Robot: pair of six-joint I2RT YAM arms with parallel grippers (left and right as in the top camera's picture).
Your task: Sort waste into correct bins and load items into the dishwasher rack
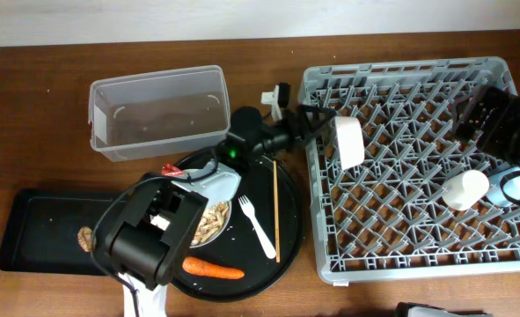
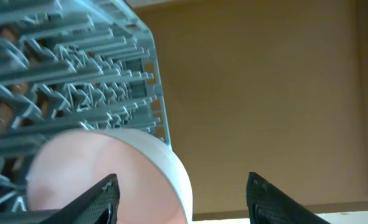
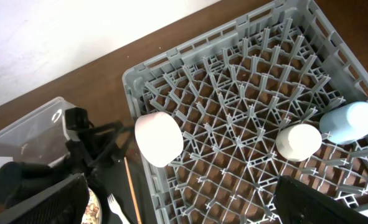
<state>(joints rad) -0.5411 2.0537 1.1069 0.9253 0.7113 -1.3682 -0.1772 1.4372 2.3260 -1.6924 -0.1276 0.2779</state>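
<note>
The small white bowl (image 1: 348, 141) stands on edge among the pegs at the left side of the grey dishwasher rack (image 1: 418, 251). My left gripper (image 1: 325, 123) reaches to it from the left. In the left wrist view the jaws (image 2: 182, 182) are open, with the bowl's rim (image 2: 171, 168) between them. My right gripper (image 3: 180, 182) is open and empty, above the rack (image 3: 233, 93) near its far right corner (image 1: 471, 110). A white cup (image 1: 465, 189) and a light blue cup (image 1: 519, 185) lie in the rack. The bowl also shows in the right wrist view (image 3: 159, 138).
A round black tray (image 1: 277, 260) holds a plate of beige scraps (image 1: 211, 220), a carrot (image 1: 213, 269), a white fork (image 1: 260, 226), a chopstick (image 1: 276, 211) and a red wrapper (image 1: 170, 169). The clear tub (image 1: 158, 110) stands behind it. The shallow black tray (image 1: 48, 229) lies at the left.
</note>
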